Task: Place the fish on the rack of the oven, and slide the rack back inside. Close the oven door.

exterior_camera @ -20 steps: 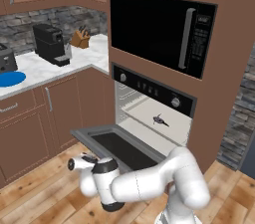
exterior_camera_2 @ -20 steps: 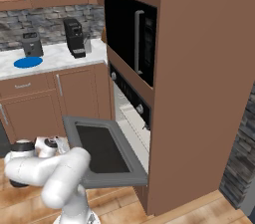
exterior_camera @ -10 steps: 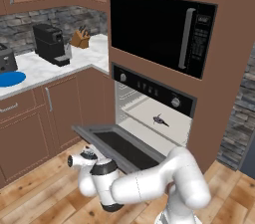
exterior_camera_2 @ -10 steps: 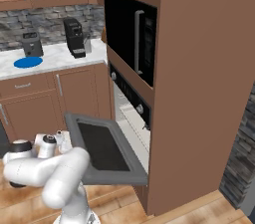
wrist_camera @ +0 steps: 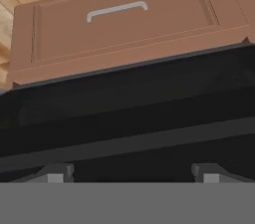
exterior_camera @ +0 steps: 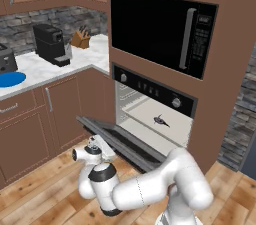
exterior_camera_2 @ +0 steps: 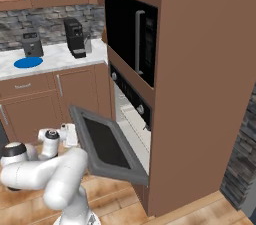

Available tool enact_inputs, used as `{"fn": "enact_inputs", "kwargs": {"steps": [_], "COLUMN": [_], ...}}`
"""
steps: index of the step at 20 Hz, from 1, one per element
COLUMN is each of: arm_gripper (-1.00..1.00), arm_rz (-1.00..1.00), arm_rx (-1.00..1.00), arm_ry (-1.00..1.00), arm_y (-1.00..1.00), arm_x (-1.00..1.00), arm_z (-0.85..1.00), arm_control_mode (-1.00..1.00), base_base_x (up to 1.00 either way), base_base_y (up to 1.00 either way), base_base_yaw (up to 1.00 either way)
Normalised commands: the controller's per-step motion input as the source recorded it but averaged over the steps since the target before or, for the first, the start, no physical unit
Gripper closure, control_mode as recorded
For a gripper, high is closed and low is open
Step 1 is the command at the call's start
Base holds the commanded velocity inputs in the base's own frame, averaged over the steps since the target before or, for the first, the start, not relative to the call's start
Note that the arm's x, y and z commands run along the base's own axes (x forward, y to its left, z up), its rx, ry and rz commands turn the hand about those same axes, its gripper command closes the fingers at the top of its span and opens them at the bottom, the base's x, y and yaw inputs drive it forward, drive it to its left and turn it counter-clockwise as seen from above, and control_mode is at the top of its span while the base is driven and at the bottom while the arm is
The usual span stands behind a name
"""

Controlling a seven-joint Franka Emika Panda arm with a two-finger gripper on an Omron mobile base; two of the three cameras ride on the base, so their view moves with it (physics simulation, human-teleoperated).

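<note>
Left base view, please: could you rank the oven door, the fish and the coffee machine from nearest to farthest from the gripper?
From the gripper, low by the floor:
1. The oven door, hanging open right beside it.
2. The fish, on the rack inside the oven.
3. The coffee machine, up on the counter, far left.

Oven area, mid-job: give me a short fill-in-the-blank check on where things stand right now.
1. The fish lies on the pale ____ inside the oven.
2. The oven door hangs ____.
3. The pincer sits just under the door's front ____.
4. On the counter, the blue plate lies left of the black ____ maker.

Missing words: rack; open; edge; coffee
</note>
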Motion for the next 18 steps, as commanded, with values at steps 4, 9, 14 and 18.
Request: {"fn": "enact_inputs", "kwargs": {"steps": [4, 9, 14, 18], "arm_gripper": [-1.00, -1.00, -1.00, -1.00], "arm_rz": [-0.24, -0.23, -0.23, -0.22], "arm_rx": [-0.07, -0.05, -0.04, -0.03], "arm_ry": [-0.08, -0.01, 0.00, 0.00], "arm_y": [-1.00, -1.00, -1.00, -1.00], "arm_x": [0.26, 0.42, 0.51, 0.54], "arm_z": [0.05, 0.04, 0.04, 0.04], "arm_control_mode": [-1.00, -1.00, -1.00, -1.00], "base_base_x": [0.00, 0.00, 0.00, 0.00], "base_base_y": [0.00, 0.00, 0.00, 0.00], "base_base_yaw": [0.00, 0.00, 0.00, 0.00]}}
